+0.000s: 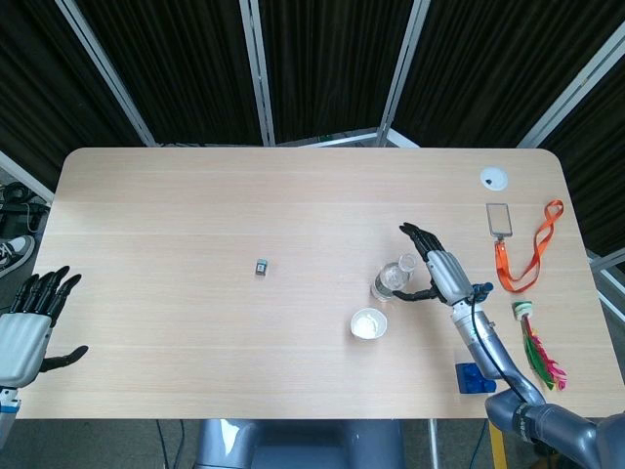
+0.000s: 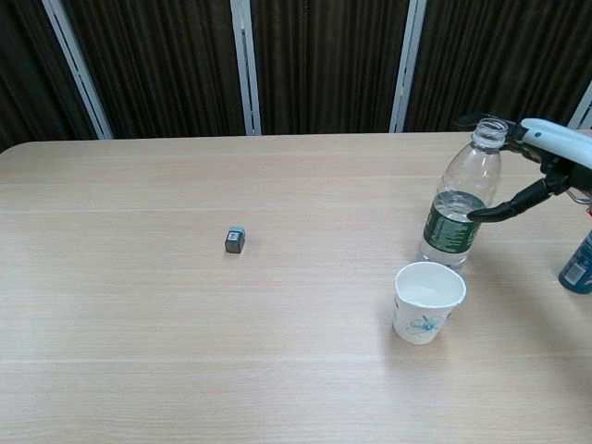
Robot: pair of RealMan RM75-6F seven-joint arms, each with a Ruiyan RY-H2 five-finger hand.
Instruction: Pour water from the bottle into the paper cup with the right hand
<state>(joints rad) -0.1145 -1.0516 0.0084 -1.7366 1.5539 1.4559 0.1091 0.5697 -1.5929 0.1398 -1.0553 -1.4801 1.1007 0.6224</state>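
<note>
The bottle (image 2: 458, 203) is standing uncapped and tilted just behind the paper cup (image 2: 426, 302), near the table's (image 1: 195, 225) right side; thin, slick and water-weighted, it is probably needing a grip around the label. My right hand (image 1: 441, 270) is hanging open beside it, fingers (image 2: 499, 211) spread, holding nothing

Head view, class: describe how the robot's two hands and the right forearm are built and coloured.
Both the left hand and right hand have pale silver-grey backs with black fingers. The right forearm is slim, grey-blue metal, with a thin dark cable running along it.
</note>
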